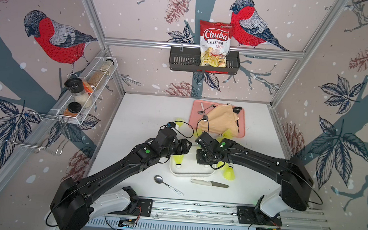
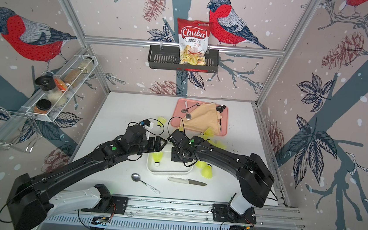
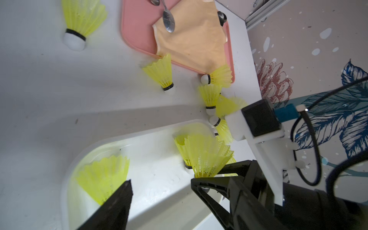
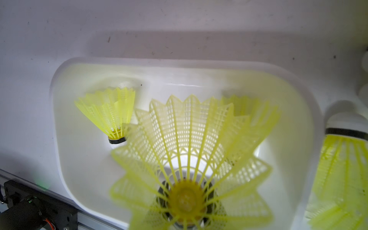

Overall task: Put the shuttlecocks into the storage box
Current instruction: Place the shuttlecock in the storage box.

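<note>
Your right gripper has its fingers clamped on the base of one shuttlecock. Its skirt fans out over the middle of the storage box, which sits at the centre of both top views. Your left gripper hangs over the box's left end, fingers wide apart with nothing between them. Two shuttlecocks already sit inside: a shuttlecock at the upper left of the right wrist view, and a second shuttlecock half hidden behind the held skirt. By my reading you're early in the job. After this third, you have the cluster right of the box, the shuttlecocks along the lower edge of the pink tray, and a lone shuttlecock left of that tray.
</note>
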`<state>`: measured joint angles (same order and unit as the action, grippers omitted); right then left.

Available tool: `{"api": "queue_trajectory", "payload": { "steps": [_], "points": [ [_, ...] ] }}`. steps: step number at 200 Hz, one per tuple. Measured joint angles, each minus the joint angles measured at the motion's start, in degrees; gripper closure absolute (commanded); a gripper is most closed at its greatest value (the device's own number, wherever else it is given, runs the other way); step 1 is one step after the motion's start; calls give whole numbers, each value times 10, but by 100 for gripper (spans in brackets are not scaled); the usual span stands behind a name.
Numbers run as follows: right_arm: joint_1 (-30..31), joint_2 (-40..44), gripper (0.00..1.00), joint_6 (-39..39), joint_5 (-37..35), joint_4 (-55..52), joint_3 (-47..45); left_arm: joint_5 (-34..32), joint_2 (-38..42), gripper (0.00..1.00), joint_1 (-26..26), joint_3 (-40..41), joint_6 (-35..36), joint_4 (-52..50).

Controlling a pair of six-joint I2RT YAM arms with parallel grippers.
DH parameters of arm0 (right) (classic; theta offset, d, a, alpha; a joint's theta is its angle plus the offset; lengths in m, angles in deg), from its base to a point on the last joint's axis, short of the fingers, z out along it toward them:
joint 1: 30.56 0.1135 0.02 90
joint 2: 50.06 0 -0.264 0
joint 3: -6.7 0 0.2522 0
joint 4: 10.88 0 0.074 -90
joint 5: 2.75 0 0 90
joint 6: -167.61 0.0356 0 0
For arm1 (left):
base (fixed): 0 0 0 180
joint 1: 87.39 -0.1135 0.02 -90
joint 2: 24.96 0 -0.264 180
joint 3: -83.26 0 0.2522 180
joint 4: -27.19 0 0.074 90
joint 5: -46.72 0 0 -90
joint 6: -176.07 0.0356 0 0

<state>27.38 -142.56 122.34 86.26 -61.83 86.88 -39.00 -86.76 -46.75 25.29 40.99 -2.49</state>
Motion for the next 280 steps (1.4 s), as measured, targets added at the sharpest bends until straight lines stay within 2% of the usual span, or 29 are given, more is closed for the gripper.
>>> {"api": "queue_trajectory", "payload": {
  "steps": [59, 137, 214, 280],
  "points": [
    [4, -52, 78, -14, 34, 17, 15, -35, 39, 22, 0, 30, -19, -48],
    [0, -107, 78, -27, 57, 23, 33, -57, 48, 22, 0, 38, -25, -71],
    [-19, -130, 77, -28, 59, 23, 33, -7, 36, 22, 0, 44, -13, -38],
    [-24, -138, 76, -30, 59, 21, 38, 71, 41, 22, 0, 60, 12, -26]
  ]
}}
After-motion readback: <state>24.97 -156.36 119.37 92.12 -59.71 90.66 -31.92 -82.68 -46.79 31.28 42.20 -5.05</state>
